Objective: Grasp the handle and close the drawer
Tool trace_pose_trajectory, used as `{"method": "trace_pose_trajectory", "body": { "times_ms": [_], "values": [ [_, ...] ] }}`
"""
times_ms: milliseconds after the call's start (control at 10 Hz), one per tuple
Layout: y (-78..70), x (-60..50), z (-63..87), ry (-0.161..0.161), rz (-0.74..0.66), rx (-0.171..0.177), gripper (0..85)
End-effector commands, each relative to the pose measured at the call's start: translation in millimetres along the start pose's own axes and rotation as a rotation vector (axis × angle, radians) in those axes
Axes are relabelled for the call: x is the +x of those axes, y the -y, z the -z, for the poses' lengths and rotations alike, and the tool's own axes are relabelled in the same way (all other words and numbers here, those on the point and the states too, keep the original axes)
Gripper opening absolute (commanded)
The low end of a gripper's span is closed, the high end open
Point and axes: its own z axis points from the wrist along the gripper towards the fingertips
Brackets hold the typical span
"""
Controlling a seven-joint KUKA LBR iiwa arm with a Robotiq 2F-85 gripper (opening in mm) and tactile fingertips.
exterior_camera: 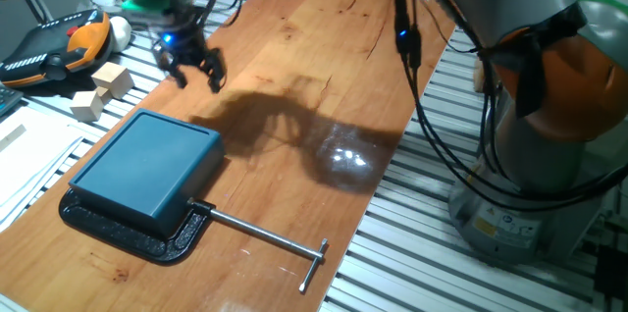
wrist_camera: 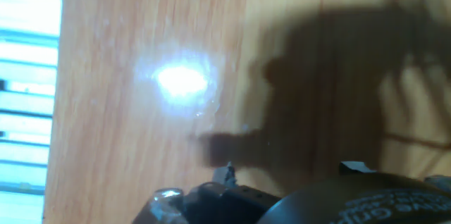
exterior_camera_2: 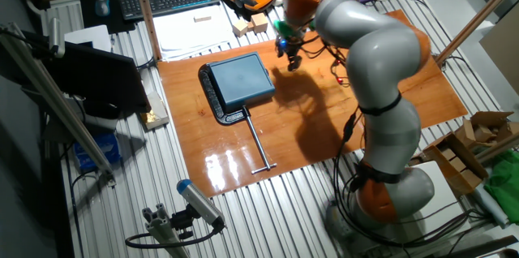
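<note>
The dark teal flat box (exterior_camera: pixel 147 163) lies on a black base plate (exterior_camera: pixel 162 241) at the table's left. It also shows in the other fixed view (exterior_camera_2: pixel 241 79). No slid-out drawer tray or its end-wall handle can be told apart from the box in these views. My gripper (exterior_camera: pixel 196 78) hangs above the wood just beyond the box's far right corner, apart from it, jaws spread and empty. It also shows in the other fixed view (exterior_camera_2: pixel 290 58). The hand view shows bare wood, glare and my shadow.
A long thin metal rod with a T end (exterior_camera: pixel 267 237) sticks out from the base plate's near side along the table. Wooden blocks (exterior_camera: pixel 101 91) and an orange-black pendant (exterior_camera: pixel 59 45) lie off the board to the left. Black cables (exterior_camera: pixel 407 42) hang over the board's right side.
</note>
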Motion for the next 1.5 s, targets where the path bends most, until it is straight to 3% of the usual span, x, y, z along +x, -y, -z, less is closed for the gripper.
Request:
{"method": "trace_pose_trajectory", "body": {
  "times_ms": [0, 500, 800, 1200, 1400],
  "values": [
    [6.8, -1.7, 8.2, 0.009, 0.021, -0.005, 69.0],
    [39.7, -12.9, 29.1, 0.016, 0.154, -0.031, 55.7],
    [44.5, -11.1, 31.6, 0.048, 0.245, -0.023, 39.0],
    [54.3, -17.8, 35.0, 0.057, 0.379, -0.035, 0.7],
    [62.2, -15.2, 36.7, 0.04, 0.477, -0.013, 0.7]
  ]
}}
